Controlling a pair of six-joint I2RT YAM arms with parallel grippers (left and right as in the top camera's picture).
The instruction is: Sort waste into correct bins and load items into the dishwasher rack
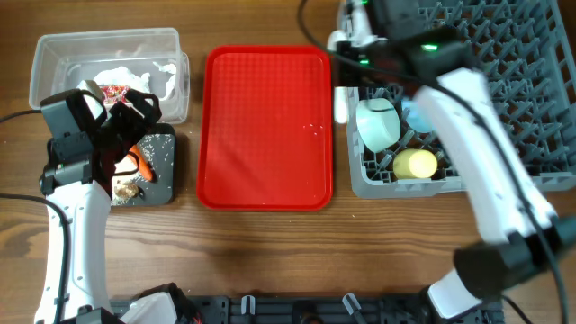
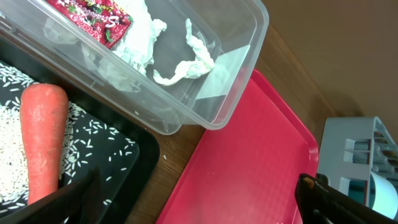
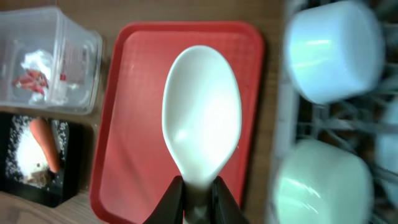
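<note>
One item seemingly left: right pincer [image 3: 194,202], clamped on the white plastic spoon [image 3: 202,112], should lower it into the dishwasher rack [image 1: 540,54]; left pincer [image 2: 193,202] gapes empty.

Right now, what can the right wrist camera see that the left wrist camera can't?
Only the right wrist view shows the white spoon, pinched by the right gripper, and the brown scrap. Only the left wrist view shows the left gripper, its jaws wide apart. Both show the carrot, the rice, the clear tub, the red wrapper and the red tray.
</note>
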